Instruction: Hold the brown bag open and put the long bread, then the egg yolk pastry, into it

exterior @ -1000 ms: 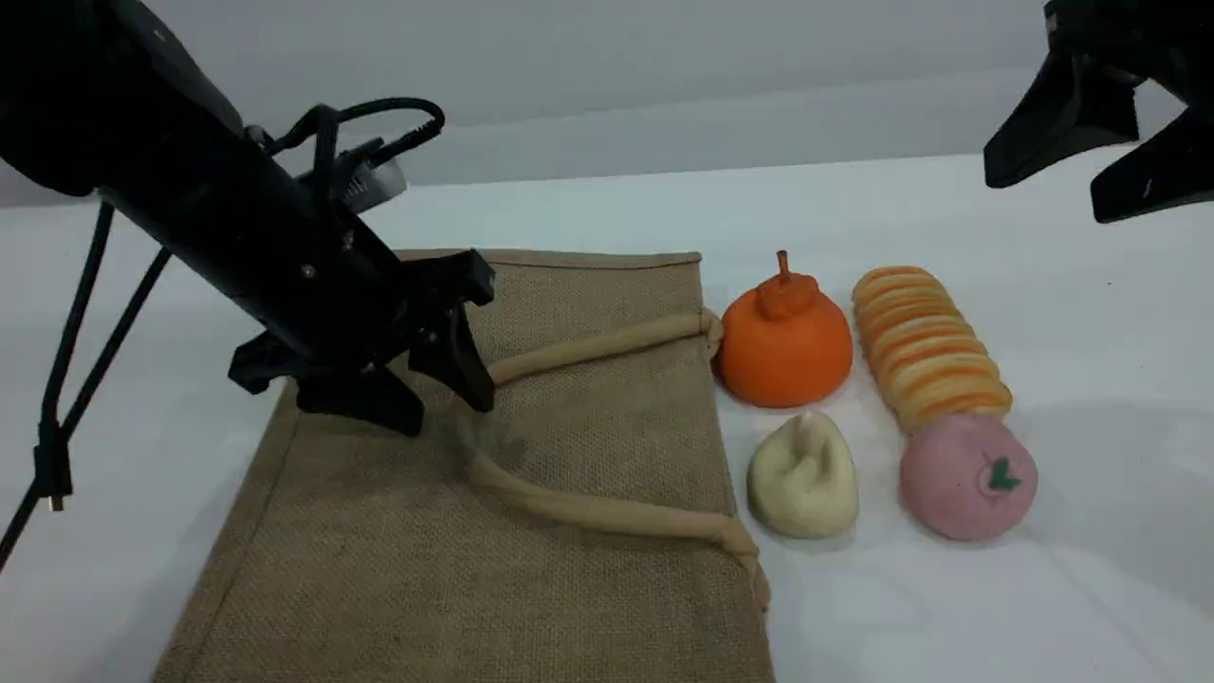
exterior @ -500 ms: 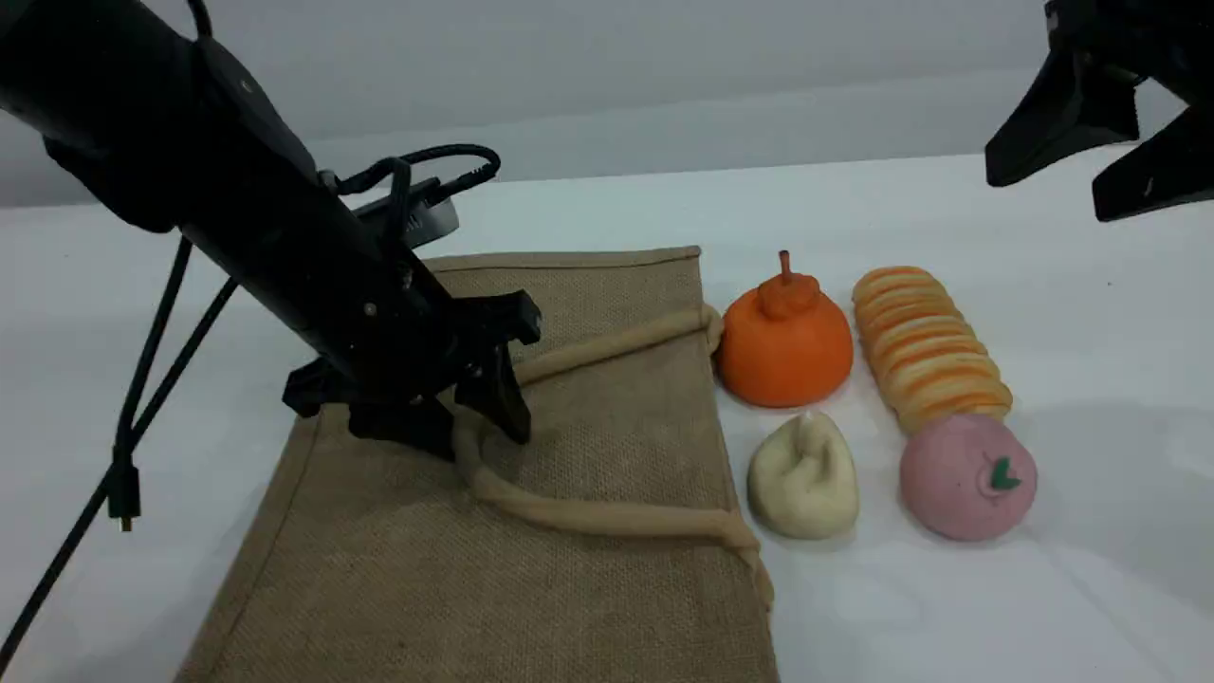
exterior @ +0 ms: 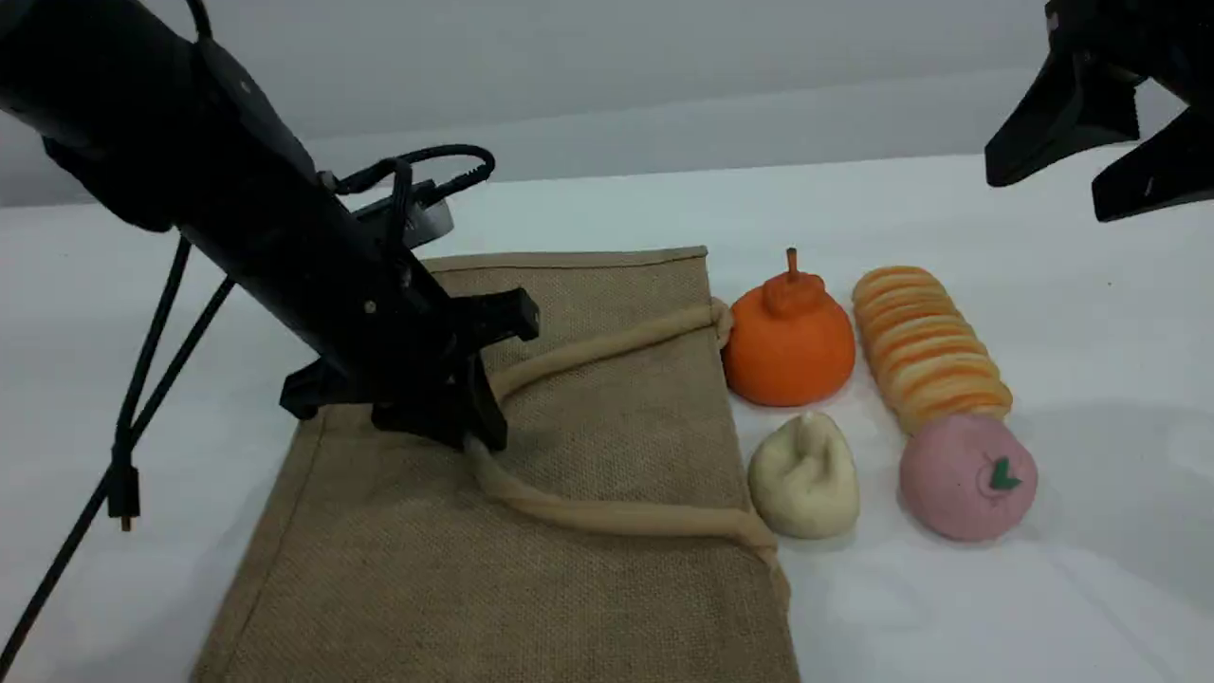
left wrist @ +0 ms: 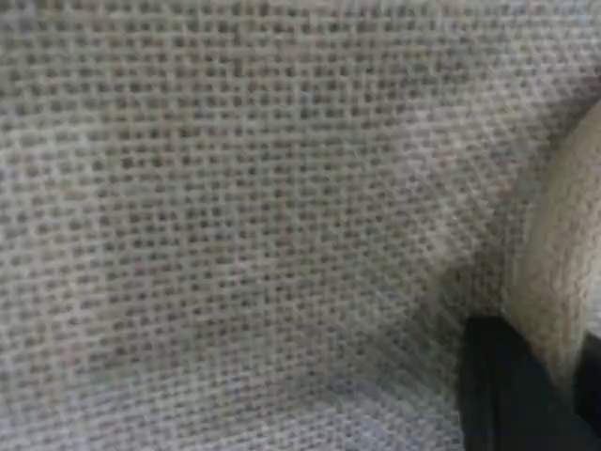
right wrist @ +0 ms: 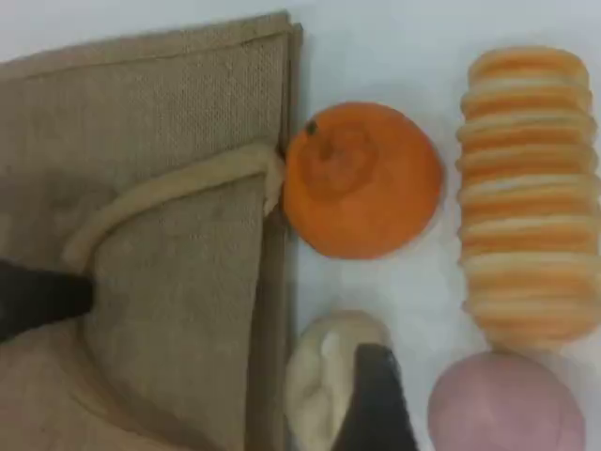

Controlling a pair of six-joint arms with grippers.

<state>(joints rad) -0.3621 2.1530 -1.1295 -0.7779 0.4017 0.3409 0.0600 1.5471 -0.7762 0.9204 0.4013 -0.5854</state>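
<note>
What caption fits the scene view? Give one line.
Left gripper shut on flat tan jute bag's beige rope handle; four foods beside it.

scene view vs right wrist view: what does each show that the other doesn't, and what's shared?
Only the scene view: the right gripper hanging open above the table's far right, and the leaf mark on the pink ball.
Only the right wrist view: nothing extra, just a closer top-down look.
Both: the brown bag lying flat, the left gripper shut on its handle, the long bread, the egg yolk pastry, the orange dome.
</note>
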